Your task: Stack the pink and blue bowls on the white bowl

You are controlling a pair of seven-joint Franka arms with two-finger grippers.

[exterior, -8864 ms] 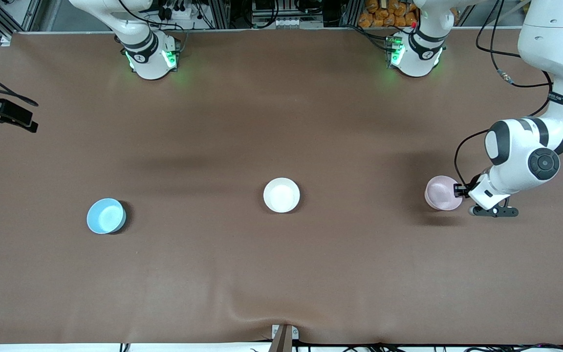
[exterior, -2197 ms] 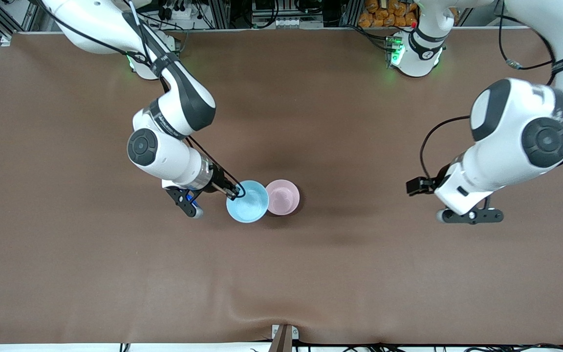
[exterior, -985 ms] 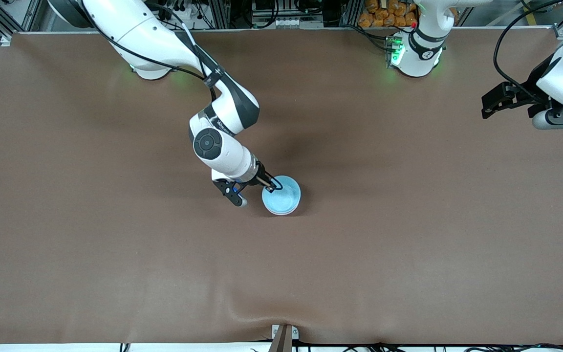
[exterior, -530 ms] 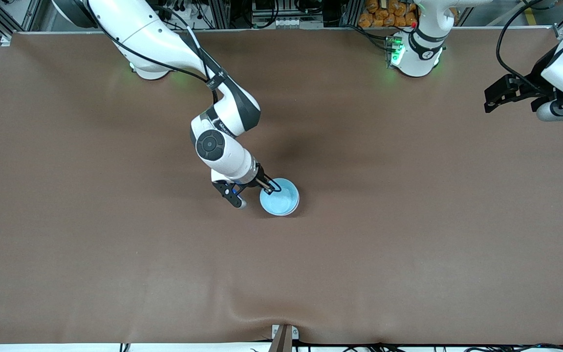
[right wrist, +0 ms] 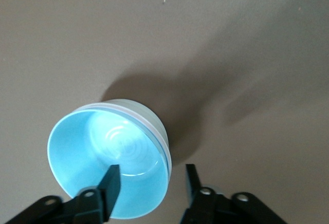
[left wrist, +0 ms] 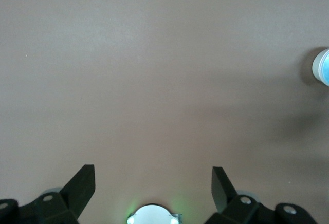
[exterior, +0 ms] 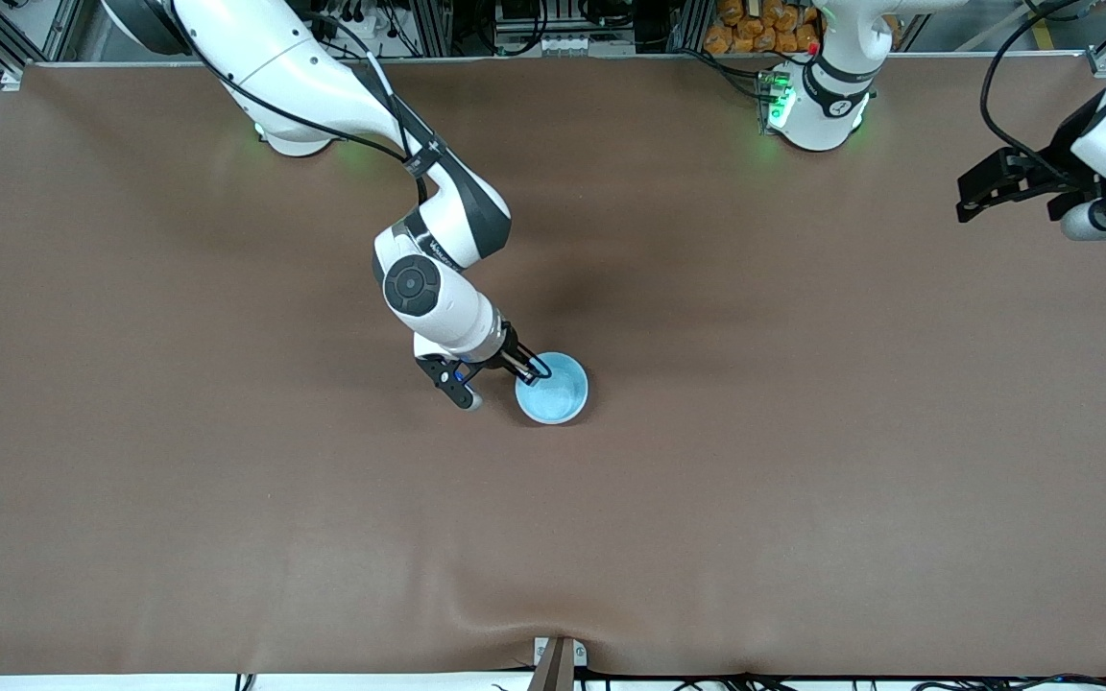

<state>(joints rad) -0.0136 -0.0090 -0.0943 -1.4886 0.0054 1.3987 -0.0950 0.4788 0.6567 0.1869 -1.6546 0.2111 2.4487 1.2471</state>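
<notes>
High front camera, two wrist cameras

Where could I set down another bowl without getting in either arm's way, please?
Bare cloth lies between the stacked blue bowl and the table edge nearest the front camera. It is crowded only beside the bowl, where the right end effector straddles its rim. The left end effector waits at its own end.

2 white arms [exterior: 323, 67], black joints, black cables.

We take this for a robotics lab: two bench-mounted white arms [exterior: 342, 86] on a brown-covered table [exterior: 803, 480], aluminium framing [exterior: 438, 24] and cabling [exterior: 351, 19] along its edge by the bases.
</notes>
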